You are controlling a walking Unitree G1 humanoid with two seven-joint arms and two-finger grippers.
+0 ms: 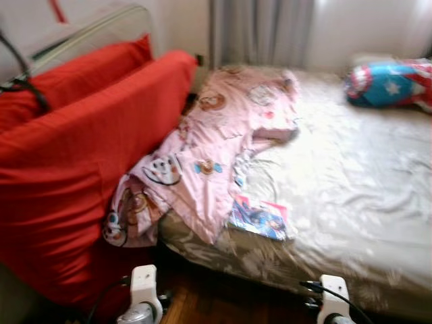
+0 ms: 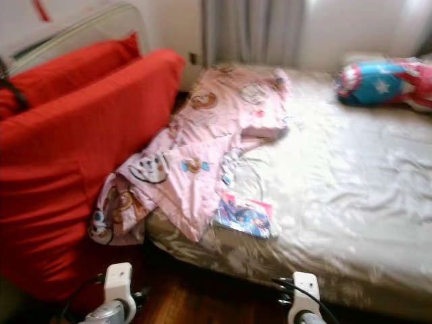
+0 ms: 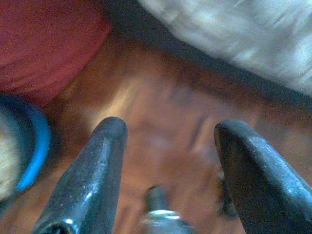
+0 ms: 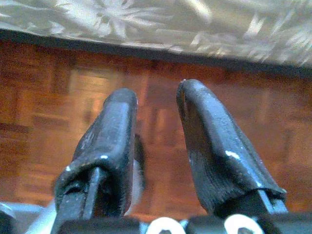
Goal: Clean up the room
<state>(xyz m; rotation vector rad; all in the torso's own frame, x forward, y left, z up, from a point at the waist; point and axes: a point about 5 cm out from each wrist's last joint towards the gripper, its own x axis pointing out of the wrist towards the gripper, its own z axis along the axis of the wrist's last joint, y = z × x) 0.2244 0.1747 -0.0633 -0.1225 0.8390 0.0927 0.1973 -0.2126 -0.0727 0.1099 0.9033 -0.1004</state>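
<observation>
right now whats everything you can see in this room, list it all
bed: one, pale silver-beige floral sheet, ahead and to the right
blanket: one, pink with cartoon prints, crumpled on the bed's left side, spilling over its near-left corner
book: one, blue and pink cover, flat on the bed near its front edge, beside the blanket
pillow: one, blue, red and white with a star, far right end of the bed
cushions: two, red, leaning at the left, against the blanket
curtain: one, grey, behind the bed
floor: dark wood parquet, in front of the bed
left gripper: open, over the floor near the cushions
right gripper: open, over the floor by the bed's edge
</observation>
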